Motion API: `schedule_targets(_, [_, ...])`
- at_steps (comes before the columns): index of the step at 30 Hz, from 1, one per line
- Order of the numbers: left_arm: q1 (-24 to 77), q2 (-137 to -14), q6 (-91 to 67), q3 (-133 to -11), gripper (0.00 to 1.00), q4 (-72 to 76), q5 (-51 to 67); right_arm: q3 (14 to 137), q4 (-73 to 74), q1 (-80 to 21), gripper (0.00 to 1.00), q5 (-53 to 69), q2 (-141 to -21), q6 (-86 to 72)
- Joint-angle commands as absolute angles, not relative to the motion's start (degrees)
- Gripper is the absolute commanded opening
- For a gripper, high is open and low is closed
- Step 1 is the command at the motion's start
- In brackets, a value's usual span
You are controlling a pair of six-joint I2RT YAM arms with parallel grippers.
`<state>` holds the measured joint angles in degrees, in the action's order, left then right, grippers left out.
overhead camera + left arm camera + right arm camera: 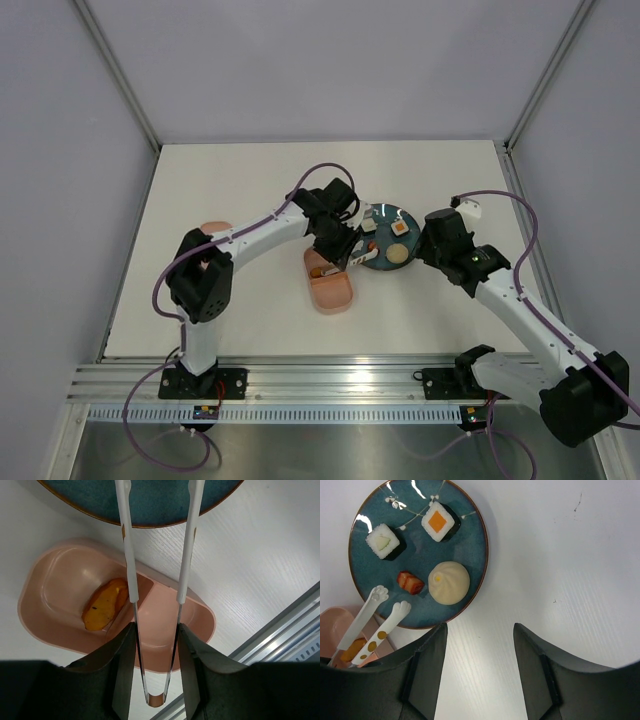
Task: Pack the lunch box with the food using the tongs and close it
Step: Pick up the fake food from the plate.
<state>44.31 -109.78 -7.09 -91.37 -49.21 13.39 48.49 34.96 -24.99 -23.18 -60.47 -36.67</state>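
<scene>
My left gripper (pixel 156 630) is shut on the tongs (pixel 131 555) near their bend, and it hangs over the pink lunch box (pixel 55 635). An orange food piece (pixel 104 605) lies in one compartment of the box; the other compartment looks bare. The tongs' paw-shaped tips (pixel 380 594) stand apart over the near rim of the teal plate (pixel 470 545), with nothing between them. On the plate lie two white rolls (pixel 382 541), a red sausage bit (pixel 411 582) and a beige bun (pixel 449 582). My right gripper (pixel 480 630) is open over bare table beside the plate.
In the top view the lunch box (pixel 328 280) sits just left of the plate (pixel 378 262). The pink lid (pixel 215 230) lies at the left, partly behind my left arm. Grey walls enclose the table, and a metal rail (pixel 340 380) runs along its near edge.
</scene>
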Motion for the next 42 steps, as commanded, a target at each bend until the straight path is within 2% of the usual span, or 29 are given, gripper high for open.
schedule_targets(1, [45.18, -111.27, -5.54, -93.95, 0.40, -47.99, 10.46, 48.43, 35.07, -24.52, 0.63, -22.94, -59.15, -36.21])
schedule_targets(33, [46.76, -119.53, -3.96, -103.36, 0.41, -51.50, 9.67, 48.78, 35.68, -24.43, 0.63, -23.12, -58.62, -35.86])
schedule_targets(42, [47.99, -119.53, -2.73, -103.80, 0.39, -53.44, 5.81, 48.78, 35.60, -24.52, 0.63, -22.94, -58.54, -35.95])
